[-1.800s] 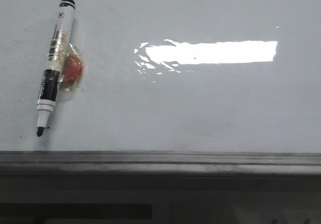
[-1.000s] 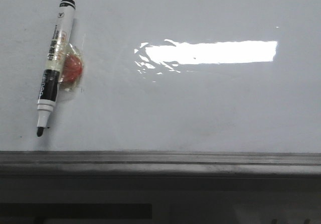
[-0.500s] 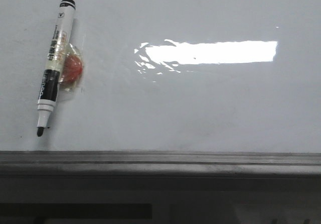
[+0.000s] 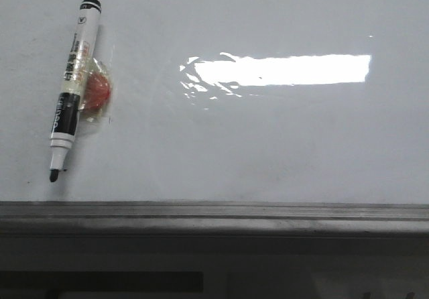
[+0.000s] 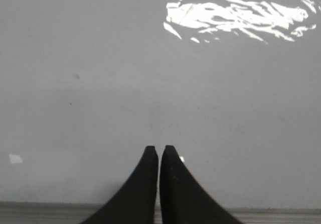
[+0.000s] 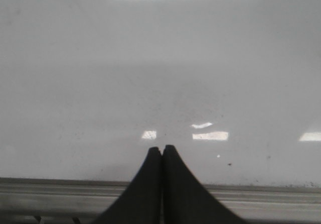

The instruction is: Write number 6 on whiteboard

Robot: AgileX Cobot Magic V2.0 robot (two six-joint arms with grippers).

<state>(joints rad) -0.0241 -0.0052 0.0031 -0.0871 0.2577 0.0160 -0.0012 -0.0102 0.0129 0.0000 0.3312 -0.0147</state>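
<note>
Both grippers — left (image 5: 159,151), right (image 6: 161,150) — closed, empty, apparently over bare whiteboard (image 4: 268,151).

A marker (image 4: 69,88) lies uncapped, its black tip nearest the rail, its black end cap farthest from it. A red disc (image 4: 98,91) under clear tape (image 4: 100,111) touches its barrel midway along one side.

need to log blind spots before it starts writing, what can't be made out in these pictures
- Front view: both arms out of frame; whiteboard cut off at top and sides.
- Front view: print on the marker too small to read; the red holder half hidden behind it.
- Wrist views: left gripper and right gripper shown only as shut tips; marker out of frame.
</note>
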